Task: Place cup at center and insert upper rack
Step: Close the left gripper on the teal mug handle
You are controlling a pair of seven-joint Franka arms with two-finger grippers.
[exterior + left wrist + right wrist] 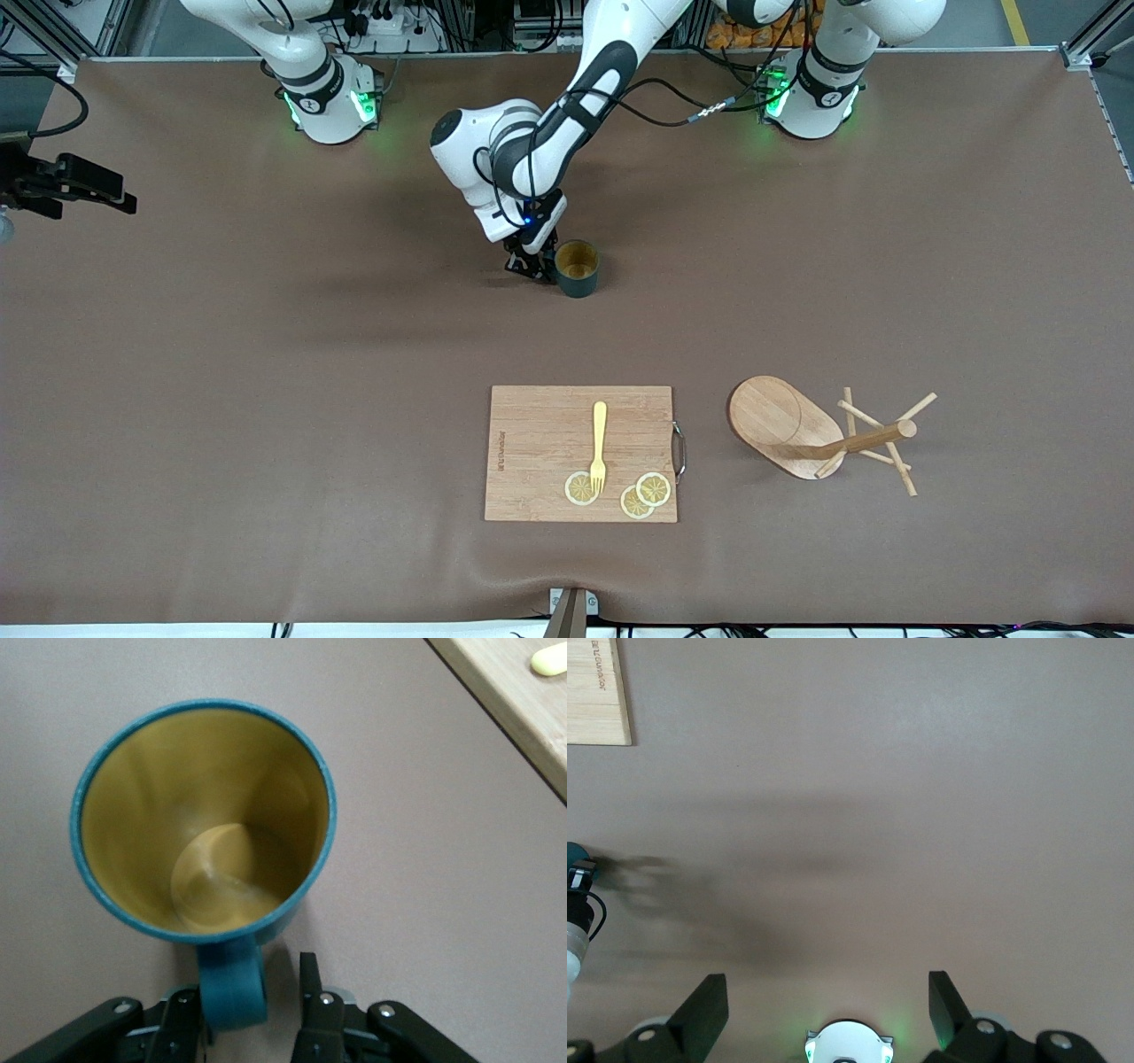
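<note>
Right hand (828, 1010): seen at the left edge of the front view, where its arm waits at its own end of the counter (266, 354). In the right wrist view its fingers (704, 1010) stand wide apart over bare brown counter, released, grasping nothing.

Left hand (532, 264): low at mid-counter, just beside the cup. In the left wrist view its fingers (310, 992) straddle the cup's handle with a gap on one side; not yet clenched on it.

Cup (577, 268): dark teal mug, mustard-yellow inside, upright on the counter, mouth up, empty, near the middle of the counter.

Cutting board (532, 425): rectangular, wooden, metal handle at one edge, nearer the front camera than the cup. On it lie a yellow fork (599, 443) and three lemon slices (653, 488).

Upper rack (797, 430): wooden mug tree lying on its side beside the cutting board, toward the left arm's end, oval base tilted up, pegs resting on the counter.
</note>
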